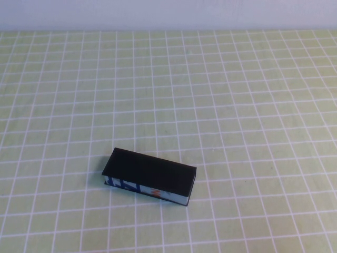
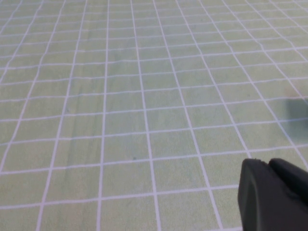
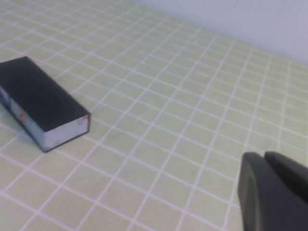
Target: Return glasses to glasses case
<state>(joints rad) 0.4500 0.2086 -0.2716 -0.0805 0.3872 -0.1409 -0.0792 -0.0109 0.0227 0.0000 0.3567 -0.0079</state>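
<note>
The glasses case (image 1: 149, 171) is a black rectangular box. It lies shut on the green checked cloth, near the front middle, with its blue, white and orange printed edge facing me. It also shows in the right wrist view (image 3: 38, 96). The glasses are not in view. My left gripper (image 2: 268, 162) is shut and empty over bare cloth, and the case only just shows at the right edge of its view. My right gripper (image 3: 263, 155) is shut and empty, well off to the right of the case. Neither gripper shows in the high view.
The green cloth with white grid lines (image 1: 237, 105) covers the whole table. A pale wall (image 1: 168, 13) runs along the far edge.
</note>
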